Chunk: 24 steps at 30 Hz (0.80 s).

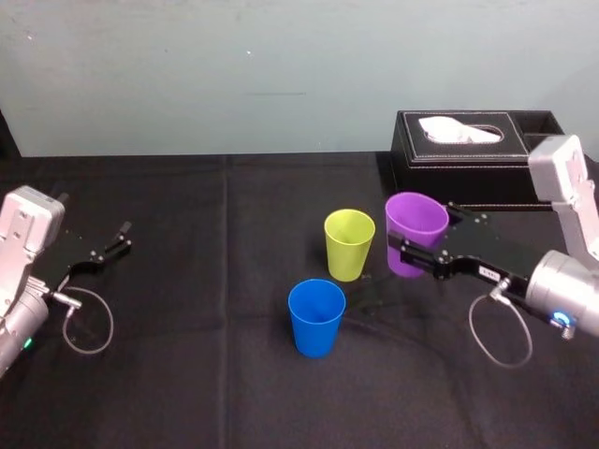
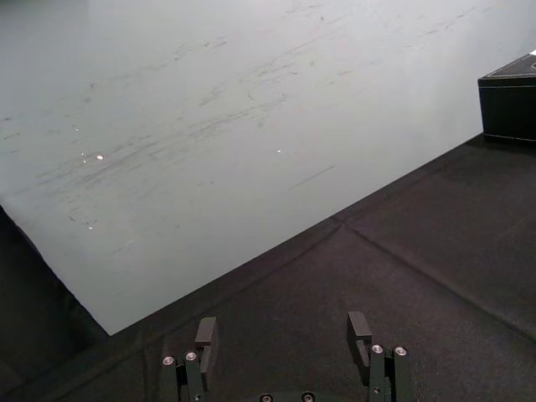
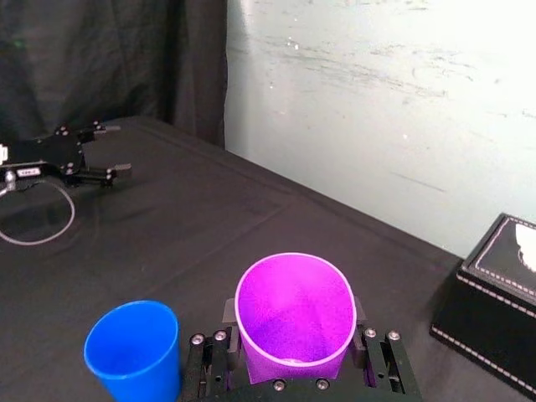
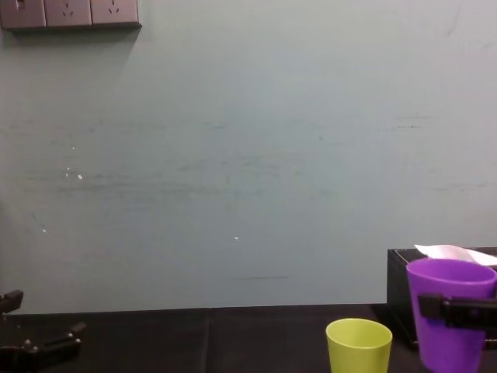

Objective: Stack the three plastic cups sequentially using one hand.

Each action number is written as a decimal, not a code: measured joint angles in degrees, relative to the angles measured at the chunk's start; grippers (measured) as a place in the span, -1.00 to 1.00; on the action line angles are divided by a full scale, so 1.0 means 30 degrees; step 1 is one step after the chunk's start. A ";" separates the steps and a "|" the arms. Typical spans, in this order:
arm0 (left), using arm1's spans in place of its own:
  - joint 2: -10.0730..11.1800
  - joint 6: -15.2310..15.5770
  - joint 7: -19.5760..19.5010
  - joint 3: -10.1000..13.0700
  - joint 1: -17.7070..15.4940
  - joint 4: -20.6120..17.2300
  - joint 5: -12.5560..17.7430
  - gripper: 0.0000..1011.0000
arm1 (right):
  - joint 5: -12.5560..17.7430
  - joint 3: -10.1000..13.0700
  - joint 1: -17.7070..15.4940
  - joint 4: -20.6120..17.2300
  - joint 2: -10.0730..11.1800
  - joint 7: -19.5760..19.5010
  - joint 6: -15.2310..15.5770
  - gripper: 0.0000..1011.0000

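Note:
The purple cup (image 1: 416, 213) stands upright between the two fingers of my right gripper (image 1: 418, 238), which is shut on its wall just below the rim. The right wrist view looks down into the same purple cup (image 3: 293, 301), with a black finger on each side. I cannot tell whether its base touches the cloth. Just left of it, the yellow-green cup (image 1: 349, 243) stands upright on the table, apart from it. The blue cup (image 1: 315, 316) stands nearer to me, also upright. In the chest view the purple cup (image 4: 446, 311) is at the right, the yellow-green cup (image 4: 359, 346) beside it.
A black tissue box (image 1: 473, 140) with a white tissue sits behind the purple cup at the back right. My left gripper (image 1: 122, 238) rests open at the far left of the black tablecloth (image 1: 206, 309). A pale wall closes off the back.

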 joint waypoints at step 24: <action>0.0000 0.0000 0.0000 0.0000 0.0000 0.0000 -0.0002 1.00 | -0.1085 -0.1536 0.3309 0.2290 -0.1905 -0.0429 0.0915 0.44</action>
